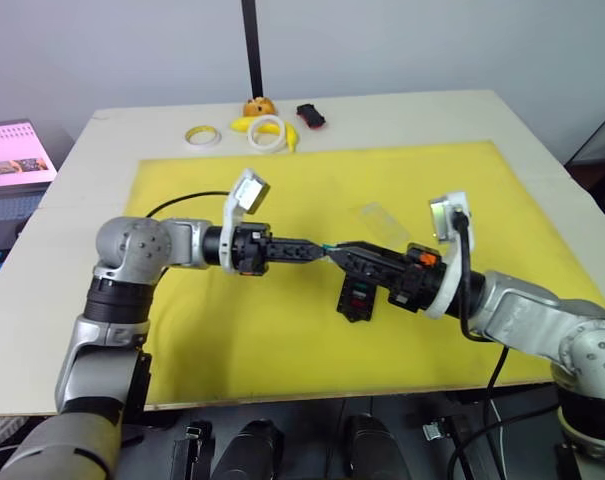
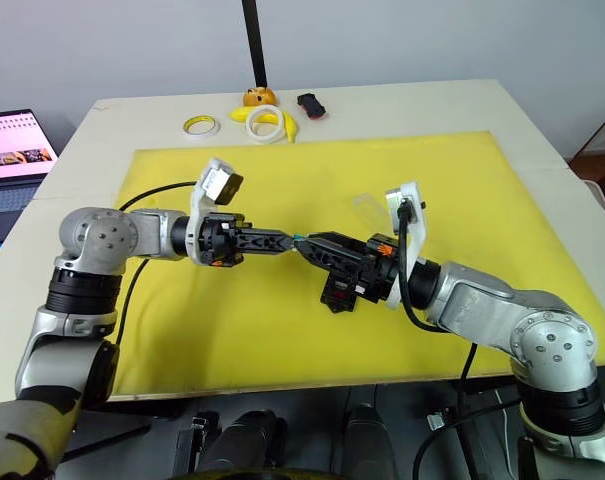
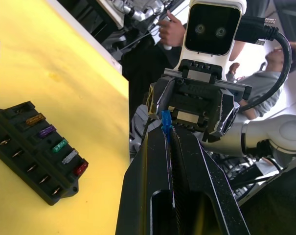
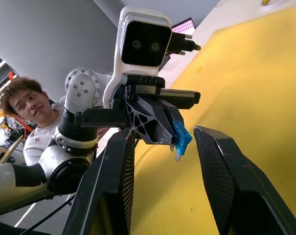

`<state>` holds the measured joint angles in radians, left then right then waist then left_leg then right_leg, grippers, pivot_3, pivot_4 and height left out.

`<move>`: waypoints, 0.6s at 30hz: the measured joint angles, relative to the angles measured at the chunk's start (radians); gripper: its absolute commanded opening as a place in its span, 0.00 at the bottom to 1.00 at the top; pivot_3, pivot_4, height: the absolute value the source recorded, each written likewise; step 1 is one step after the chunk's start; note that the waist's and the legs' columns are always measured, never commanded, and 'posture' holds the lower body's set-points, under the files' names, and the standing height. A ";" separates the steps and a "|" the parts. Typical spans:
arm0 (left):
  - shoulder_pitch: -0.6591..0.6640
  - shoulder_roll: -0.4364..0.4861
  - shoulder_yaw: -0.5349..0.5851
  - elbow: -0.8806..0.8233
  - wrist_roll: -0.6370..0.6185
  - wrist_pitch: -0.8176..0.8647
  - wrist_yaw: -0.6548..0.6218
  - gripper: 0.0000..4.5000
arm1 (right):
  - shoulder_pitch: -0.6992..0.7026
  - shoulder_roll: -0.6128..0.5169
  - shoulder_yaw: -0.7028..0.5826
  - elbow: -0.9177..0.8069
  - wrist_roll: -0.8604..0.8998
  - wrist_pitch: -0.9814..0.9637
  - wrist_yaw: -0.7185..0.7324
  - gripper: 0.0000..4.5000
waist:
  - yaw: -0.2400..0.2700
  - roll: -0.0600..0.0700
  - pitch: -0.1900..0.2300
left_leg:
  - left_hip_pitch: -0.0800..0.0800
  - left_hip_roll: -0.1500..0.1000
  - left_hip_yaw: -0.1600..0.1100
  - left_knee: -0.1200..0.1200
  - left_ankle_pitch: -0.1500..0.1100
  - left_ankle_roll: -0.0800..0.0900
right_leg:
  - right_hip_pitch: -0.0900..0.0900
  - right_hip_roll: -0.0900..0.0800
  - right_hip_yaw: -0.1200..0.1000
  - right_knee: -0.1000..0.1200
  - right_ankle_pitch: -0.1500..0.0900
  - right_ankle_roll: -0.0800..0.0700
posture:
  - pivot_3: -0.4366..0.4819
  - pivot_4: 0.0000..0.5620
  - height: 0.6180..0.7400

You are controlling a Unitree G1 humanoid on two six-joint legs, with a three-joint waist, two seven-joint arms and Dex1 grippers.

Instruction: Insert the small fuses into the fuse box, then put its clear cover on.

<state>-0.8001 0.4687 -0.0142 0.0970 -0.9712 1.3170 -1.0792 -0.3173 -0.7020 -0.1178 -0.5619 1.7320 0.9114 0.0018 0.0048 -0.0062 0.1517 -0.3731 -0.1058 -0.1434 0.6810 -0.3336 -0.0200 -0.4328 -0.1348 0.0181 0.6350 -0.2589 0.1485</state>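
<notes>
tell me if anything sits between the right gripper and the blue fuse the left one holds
Nothing visible does. The blue fuse, pinched by the left gripper, hangs in the gap between the open right gripper's fingers.

light: bright, even, overhead | shadows: soft beneath arms | focus: sharp; wrist-view backgrounds slightly soft | glare: none

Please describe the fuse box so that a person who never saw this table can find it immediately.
On the yellow mat, look under the right gripper. The fuse box lies there: a flat black block with one row of coloured fuses, unlike the clear cover farther back.
</notes>
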 measured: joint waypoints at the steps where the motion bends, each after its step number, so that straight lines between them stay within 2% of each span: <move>1: 0.000 0.000 0.000 0.000 0.000 0.000 0.000 0.00 | 0.000 -0.004 0.001 0.000 0.000 -0.002 0.000 0.44 | 0.000 0.000 0.000 | 0.000 0.000 0.000 0.000 0.000 0.000 | 0.000 0.000 0.000 0.000 0.000 0.000 | 0.48 0.27 1.00; 11: 0.000 -0.001 0.000 -0.001 -0.002 0.002 0.000 0.00 | 0.002 -0.024 0.015 0.004 0.000 -0.005 -0.006 0.44 | 0.000 0.000 0.000 | 0.000 0.000 0.000 0.000 0.000 0.000 | 0.000 0.000 0.000 0.000 0.000 0.000 | 0.48 0.27 1.00; 14: 0.000 -0.002 0.000 -0.002 -0.002 0.003 0.000 0.00 | 0.002 -0.024 0.015 0.006 0.002 -0.007 -0.012 0.27 | 0.000 0.000 0.000 | 0.000 0.000 0.000 0.000 0.000 0.000 | 0.000 0.000 0.000 0.000 0.000 0.000 | 0.48 0.27 1.00; 16: 0.000 -0.006 0.001 -0.002 -0.004 0.005 -0.001 0.00 | 0.002 -0.024 0.015 0.007 0.004 -0.008 -0.019 0.05 | 0.000 0.000 0.000 | 0.000 0.000 0.000 0.000 0.000 0.000 | 0.000 0.000 0.000 0.000 0.000 0.000 | 0.48 0.27 1.00; 18: 0.000 -0.010 0.009 -0.001 -0.006 0.006 0.004 0.00 | 0.002 -0.026 0.018 0.009 0.012 -0.009 -0.023 0.02 | 0.000 0.000 0.000 | 0.000 0.000 0.000 0.000 0.000 0.000 | 0.000 0.000 0.000 0.000 0.000 0.000 | 0.48 0.27 1.00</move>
<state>-0.8006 0.4586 -0.0052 0.0963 -0.9772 1.3233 -1.0751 -0.3154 -0.7275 -0.0998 -0.5526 1.7441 0.9019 -0.0208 0.0048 -0.0062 0.1518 -0.3732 -0.1057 -0.1434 0.6813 -0.3336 -0.0200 -0.4327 -0.1347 0.0179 0.6350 -0.2589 0.1485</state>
